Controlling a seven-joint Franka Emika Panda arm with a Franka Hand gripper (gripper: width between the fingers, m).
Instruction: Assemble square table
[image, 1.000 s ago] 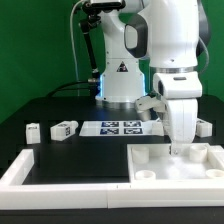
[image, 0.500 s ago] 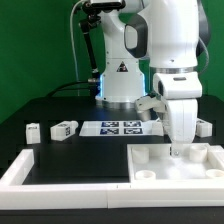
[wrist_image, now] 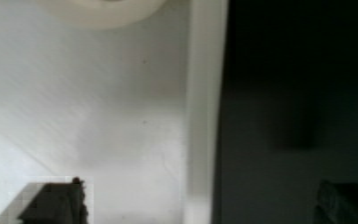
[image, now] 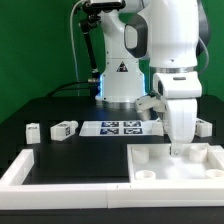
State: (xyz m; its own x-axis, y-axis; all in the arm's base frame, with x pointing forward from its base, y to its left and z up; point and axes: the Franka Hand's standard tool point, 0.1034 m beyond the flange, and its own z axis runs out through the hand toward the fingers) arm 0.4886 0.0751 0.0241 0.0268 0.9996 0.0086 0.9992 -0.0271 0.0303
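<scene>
White plastic top [image: 192,168] is seeming light, stiff and slick, its grippable rim [wrist_image: 206,110] lying between the gripper's [image: 180,150] wide-open, empty jaws.

Robotics lab bench, staged for recording: plain green backdrop [image: 35,45], black-covered table [image: 70,155], white Panda arm [image: 170,40] standing at the rear, marker board [image: 118,127] flat on the surface, loose white legs [image: 64,128] carrying black-and-white tags, white border rails [image: 20,170] fencing the work area.
</scene>
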